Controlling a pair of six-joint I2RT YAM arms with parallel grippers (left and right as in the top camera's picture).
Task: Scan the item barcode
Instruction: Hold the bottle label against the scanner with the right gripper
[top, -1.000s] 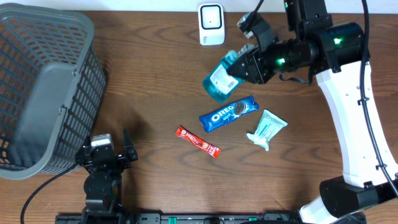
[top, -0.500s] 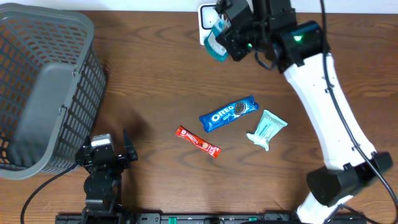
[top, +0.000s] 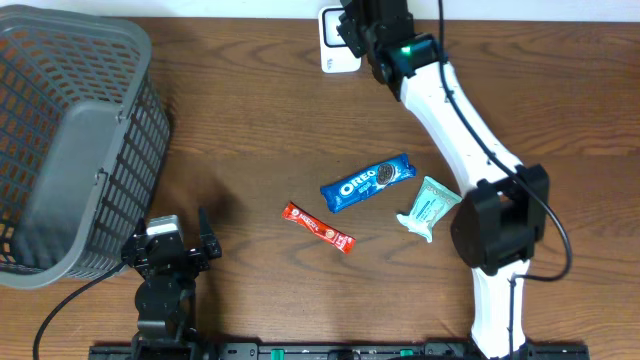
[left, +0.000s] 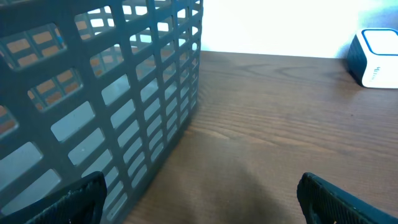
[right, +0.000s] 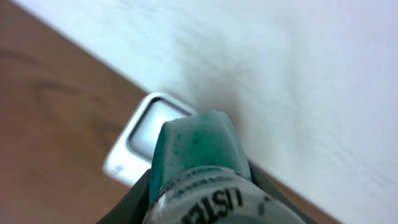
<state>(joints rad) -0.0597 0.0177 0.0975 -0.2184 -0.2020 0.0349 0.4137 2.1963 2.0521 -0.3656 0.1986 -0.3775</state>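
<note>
Right gripper (top: 365, 22) clenched on mouthwash bottle (right: 198, 163), base end pointing at scanner (right: 142, 144) just beyond; left gripper (top: 170, 248) released, far off.

White capitals spell "OREO" on the blue packet (top: 367, 181) near the middle of the worktop (top: 250, 120). In the right wrist view, the green bottle (right: 199, 168) has a label with dark letters, upside down, reading "LISTE"; the rest is out of sight. The red bar (top: 319, 227), at seven o'clock from the blue packet, and the pale packet (top: 430, 207), at four o'clock from it, carry print too small to read.
</note>
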